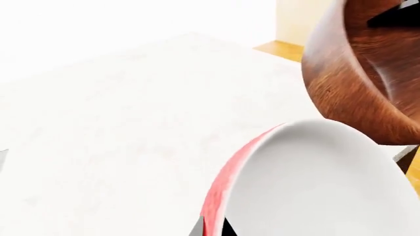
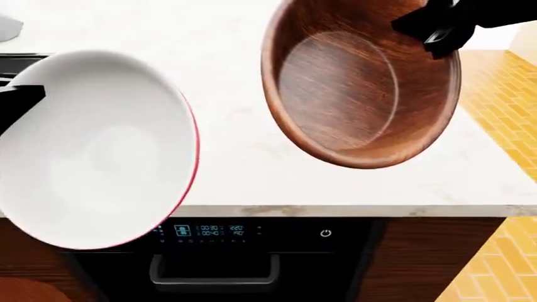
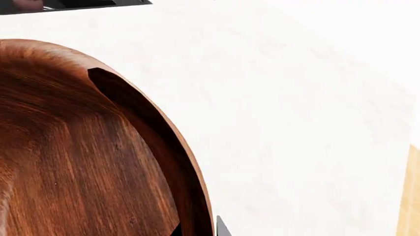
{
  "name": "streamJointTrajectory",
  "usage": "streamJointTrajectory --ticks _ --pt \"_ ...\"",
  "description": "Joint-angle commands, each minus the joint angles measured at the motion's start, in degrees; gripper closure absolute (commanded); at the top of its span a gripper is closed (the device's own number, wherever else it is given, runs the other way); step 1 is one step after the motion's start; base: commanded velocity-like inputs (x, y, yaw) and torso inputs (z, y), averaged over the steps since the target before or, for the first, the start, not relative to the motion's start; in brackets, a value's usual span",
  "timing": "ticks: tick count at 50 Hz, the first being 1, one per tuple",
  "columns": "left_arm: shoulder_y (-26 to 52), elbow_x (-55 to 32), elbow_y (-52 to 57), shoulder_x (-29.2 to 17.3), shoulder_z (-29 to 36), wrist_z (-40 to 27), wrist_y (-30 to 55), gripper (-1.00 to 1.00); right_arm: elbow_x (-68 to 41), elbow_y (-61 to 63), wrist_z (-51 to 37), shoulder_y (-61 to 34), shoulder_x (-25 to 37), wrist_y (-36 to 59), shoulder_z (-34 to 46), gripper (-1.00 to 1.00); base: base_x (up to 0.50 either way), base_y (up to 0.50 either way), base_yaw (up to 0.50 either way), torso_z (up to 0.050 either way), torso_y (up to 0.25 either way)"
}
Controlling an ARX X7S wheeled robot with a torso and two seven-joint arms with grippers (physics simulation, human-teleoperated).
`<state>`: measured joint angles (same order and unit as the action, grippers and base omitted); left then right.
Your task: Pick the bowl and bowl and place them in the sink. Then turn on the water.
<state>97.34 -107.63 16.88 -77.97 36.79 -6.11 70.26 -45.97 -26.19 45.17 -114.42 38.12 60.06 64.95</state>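
both bowls are lifted off the white counter (image 2: 243,157), so the carry to the sink is the step in hand. the left gripper (image 2: 19,104) pinches the rim of the red bowl (image 2: 100,151), tilted at the counter's front edge above the oven panel (image 2: 210,231). the right gripper (image 2: 441,28) is clamped on the rim of the wooden bowl (image 2: 356,85), tilted over the counter's middle. a dark sliver at the counter's far left corner may be the sink; i cannot tell. next, i judge both arms need to swing that way and lower before letting go.

Two bowls: one red bowl (image 2: 100,151), one wooden bowl (image 2: 353,88); one white counter (image 2: 243,170)
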Motion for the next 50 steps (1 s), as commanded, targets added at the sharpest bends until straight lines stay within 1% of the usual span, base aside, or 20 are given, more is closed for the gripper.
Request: streamJointTrajectory --ticks 1,14,27,50 --pt "-0.78 2.42 0.14 -2.23 -1.08 1.1 -2.94 1.0 1.0 1.12 0.55 0.61 0.27 -2.41 0.16 1.0 -0.37 0.48 0.0 0.0 0.0" --pt "-2.09 2.65 0.67 -3.65 -1.3 1.6 -4.35 1.0 1.75 0.58 0.19 1.28 0.0 -4.1 -0.03 1.0 -0.28 0.5 0.0 0.001 0.0" --pt "-2.66 2.42 0.91 -3.94 -1.56 1.23 -5.04 1.0 2.16 0.46 -0.74 1.63 -0.05 -5.57 -0.82 1.0 -0.21 0.5 0.0 0.0 0.0" --pt "-3.54 2.37 0.75 -4.03 -2.06 1.05 -6.24 1.0 3.1 -1.22 -1.15 2.36 -1.12 -8.74 -1.74 1.0 -0.07 0.5 0.0 0.0 0.0"
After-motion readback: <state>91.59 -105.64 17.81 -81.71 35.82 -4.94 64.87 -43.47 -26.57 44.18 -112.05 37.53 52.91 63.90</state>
